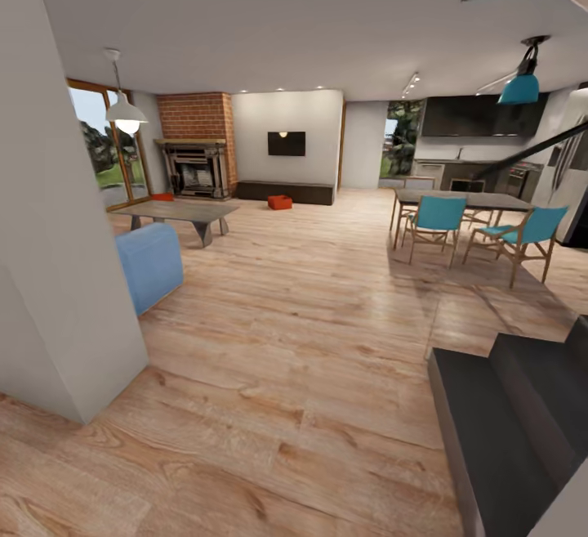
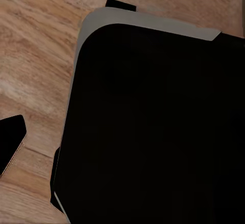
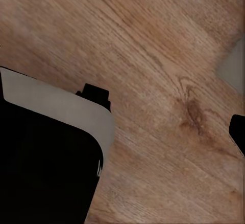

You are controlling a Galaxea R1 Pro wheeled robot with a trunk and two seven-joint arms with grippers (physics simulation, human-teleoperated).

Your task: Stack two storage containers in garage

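Approaching the living room: one red-orange open-top plastic bin (image 1: 279, 203) sits far across the light wood-plank floor (image 1: 310, 333) near the long dark low bench (image 1: 284, 192), the other (image 1: 162, 196) by the red brick fireplace (image 1: 196, 145). Claw openings cannot be told. Next, judged: drive closer, reach down.

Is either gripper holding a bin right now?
Apparently not: both bins sit on the floor by the fireplace. The jaws themselves can't be made out.
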